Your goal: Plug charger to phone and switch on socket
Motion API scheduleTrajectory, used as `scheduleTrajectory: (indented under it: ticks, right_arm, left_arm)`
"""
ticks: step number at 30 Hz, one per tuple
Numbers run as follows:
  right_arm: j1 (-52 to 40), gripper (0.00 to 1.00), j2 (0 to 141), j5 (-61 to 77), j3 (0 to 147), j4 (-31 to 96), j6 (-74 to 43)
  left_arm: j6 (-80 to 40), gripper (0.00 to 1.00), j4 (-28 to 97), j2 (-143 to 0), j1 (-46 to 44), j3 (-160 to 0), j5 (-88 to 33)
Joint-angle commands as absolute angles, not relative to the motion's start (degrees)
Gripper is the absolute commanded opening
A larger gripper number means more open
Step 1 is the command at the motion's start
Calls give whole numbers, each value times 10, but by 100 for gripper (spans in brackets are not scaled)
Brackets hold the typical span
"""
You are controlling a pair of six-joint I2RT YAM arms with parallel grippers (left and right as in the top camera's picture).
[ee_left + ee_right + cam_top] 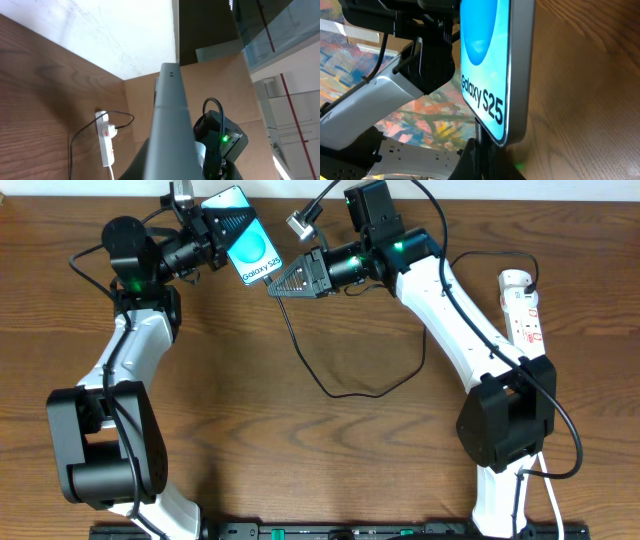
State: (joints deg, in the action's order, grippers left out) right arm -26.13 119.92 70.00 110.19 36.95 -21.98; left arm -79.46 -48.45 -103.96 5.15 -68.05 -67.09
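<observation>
My left gripper (226, 226) is shut on the phone (254, 250) and holds it tilted above the table at the back. The phone's light blue screen reads "Galaxy S25" in the right wrist view (485, 65). In the left wrist view its grey edge (170, 120) fills the middle. My right gripper (284, 283) is shut on the charger's small plug tip (479, 134), right at the phone's bottom edge. Whether the tip is inside the port is hidden. The charger cable (340, 392) loops over the table to the white socket (522, 305) at the far right.
The socket also shows in the left wrist view (105, 142), with the cable plugged in and a white cord trailing off. The right arm's white links (450, 310) cross between cable loop and socket. The table's back edge lies just behind the phone.
</observation>
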Motion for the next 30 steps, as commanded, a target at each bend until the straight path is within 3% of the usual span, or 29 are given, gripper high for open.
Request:
scheduleTrajectory:
  ticks: [1, 5, 11, 17, 20, 21, 30]
  right_arm:
    - [-251, 1, 1188, 646, 1112, 349, -227]
    - [-251, 10, 1188, 646, 1112, 349, -232]
    - [-251, 51, 1188, 649, 1112, 349, -231]
    - [-251, 72, 1188, 651, 1112, 349, -231]
    - [-251, 96, 1188, 651, 1112, 349, -231]
    - [-251, 99, 1188, 651, 1112, 349, -231]
    - [-239, 99, 1188, 650, 1112, 349, -227]
  left_arm:
    - [-788, 8, -488, -1036, 38, -685, -758]
    - [-789, 7, -488, -1036, 38, -685, -758]
    - [-789, 7, -488, -1036, 38, -685, -758]
    - [-789, 8, -488, -1036, 38, -685, -758]
    - [-784, 7, -488, -1036, 39, -685, -758]
    - [-784, 8, -488, -1036, 39, -685, -758]
    - [-780, 7, -488, -1036, 61, -685, -766]
